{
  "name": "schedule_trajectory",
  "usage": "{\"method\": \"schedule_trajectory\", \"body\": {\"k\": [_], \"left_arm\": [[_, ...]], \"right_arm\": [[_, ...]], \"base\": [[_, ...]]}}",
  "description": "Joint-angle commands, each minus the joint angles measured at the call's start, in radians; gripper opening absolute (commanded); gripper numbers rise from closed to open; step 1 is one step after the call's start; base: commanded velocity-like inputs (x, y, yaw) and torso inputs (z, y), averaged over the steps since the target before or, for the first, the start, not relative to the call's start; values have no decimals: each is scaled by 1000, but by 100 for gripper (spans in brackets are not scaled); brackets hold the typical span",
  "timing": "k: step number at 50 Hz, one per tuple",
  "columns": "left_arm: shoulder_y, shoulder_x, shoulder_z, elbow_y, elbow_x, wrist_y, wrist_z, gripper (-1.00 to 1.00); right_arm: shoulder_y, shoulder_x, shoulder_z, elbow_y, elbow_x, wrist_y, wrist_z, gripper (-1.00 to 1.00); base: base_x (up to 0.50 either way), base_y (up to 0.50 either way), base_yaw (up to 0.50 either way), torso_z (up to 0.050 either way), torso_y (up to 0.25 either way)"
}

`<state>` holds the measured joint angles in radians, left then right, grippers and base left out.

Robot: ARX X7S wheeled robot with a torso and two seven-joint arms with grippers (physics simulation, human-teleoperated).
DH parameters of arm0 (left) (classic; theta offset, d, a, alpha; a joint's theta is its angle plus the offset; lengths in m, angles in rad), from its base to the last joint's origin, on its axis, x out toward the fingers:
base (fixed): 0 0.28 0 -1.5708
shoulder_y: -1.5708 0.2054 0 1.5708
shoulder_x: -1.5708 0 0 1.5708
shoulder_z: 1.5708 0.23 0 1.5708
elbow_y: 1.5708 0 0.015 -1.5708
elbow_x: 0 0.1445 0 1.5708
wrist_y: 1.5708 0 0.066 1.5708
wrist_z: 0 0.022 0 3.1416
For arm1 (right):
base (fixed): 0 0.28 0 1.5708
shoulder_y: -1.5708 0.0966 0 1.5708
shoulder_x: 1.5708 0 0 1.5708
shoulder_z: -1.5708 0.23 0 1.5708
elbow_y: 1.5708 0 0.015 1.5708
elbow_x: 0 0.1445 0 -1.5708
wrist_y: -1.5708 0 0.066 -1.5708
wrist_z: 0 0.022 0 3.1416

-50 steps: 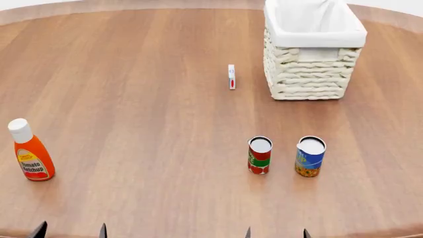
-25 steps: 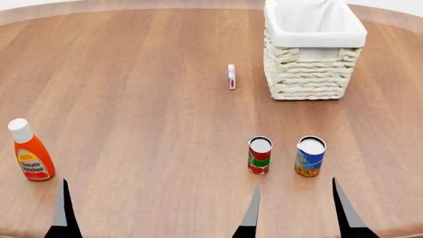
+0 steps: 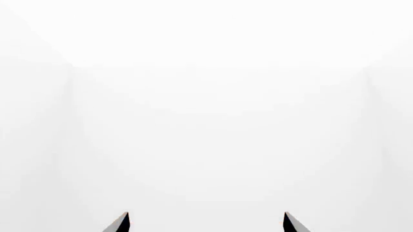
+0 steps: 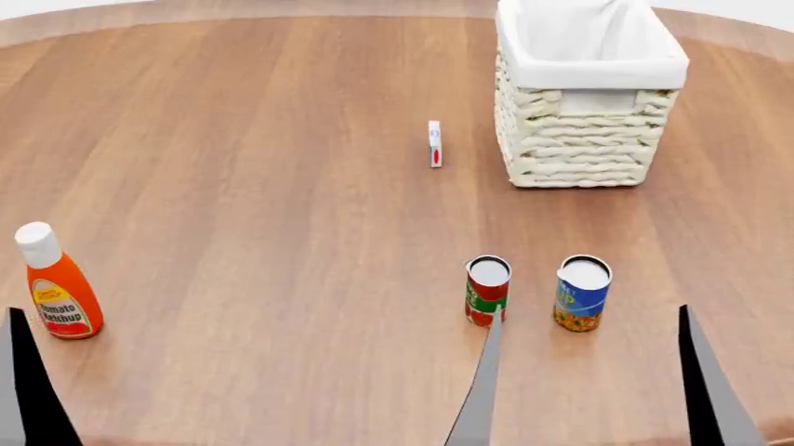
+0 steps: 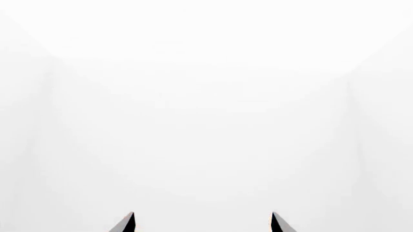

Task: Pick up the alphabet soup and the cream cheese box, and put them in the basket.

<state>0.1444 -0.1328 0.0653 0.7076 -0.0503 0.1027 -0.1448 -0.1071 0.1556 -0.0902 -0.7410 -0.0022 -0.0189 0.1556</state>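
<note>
The alphabet soup (image 4: 582, 294) stands upright, a blue-labelled can with a yellow-orange band at its base, near the table's front right. The cream cheese box (image 4: 434, 144) stands on edge, a thin white carton, left of the basket (image 4: 593, 72), which sits at the back right. My right gripper (image 4: 590, 310) is open and empty; its two fingertips rise at the front edge, flanking the soup can in this view. One finger (image 4: 18, 372) of my left gripper shows at the far left. The left wrist view (image 3: 206, 222) and the right wrist view (image 5: 201, 222) show only spread tips against white.
A red-and-green can (image 4: 486, 291) stands upright just left of the soup can, close to my right gripper's left fingertip (image 4: 493, 353). A ketchup bottle (image 4: 56, 293) stands at the front left beside the left finger. The wooden table (image 4: 248, 186) spans the view.
Both grippers' fingers have risen higher into the head view and spread wider apart. The left gripper's finger has shifted to the left edge. No object on the table has moved.
</note>
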Motion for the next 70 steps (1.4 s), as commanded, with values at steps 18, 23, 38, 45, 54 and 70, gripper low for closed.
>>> {"method": "schedule_trajectory", "body": {"k": [18,23,38,45,54,70], "left_arm": [[-1,-27,24,-10,-6,18,-34,100],[-7,-30,30,-21,-5,22,-38,100],[-5,-45,39,-27,-19,36,-48,100],[-9,-48,44,-31,-12,35,-57,100],[-7,-56,46,-26,-16,32,-67,100],[-5,-69,56,-30,-23,40,-75,100]], "right_arm": [[17,30,-19,-23,15,40,20,100],[19,33,-24,-11,16,32,24,100],[20,45,-31,-11,28,32,33,100],[23,50,-33,-13,32,34,38,100],[21,56,-36,-11,40,27,43,100],[22,66,-47,-15,40,29,54,100]], "base": [[64,0,0,0,0],[120,0,0,0,0],[118,0,0,0,0],[118,0,0,0,0],[136,0,0,0,0],[164,0,0,0,0]]}}
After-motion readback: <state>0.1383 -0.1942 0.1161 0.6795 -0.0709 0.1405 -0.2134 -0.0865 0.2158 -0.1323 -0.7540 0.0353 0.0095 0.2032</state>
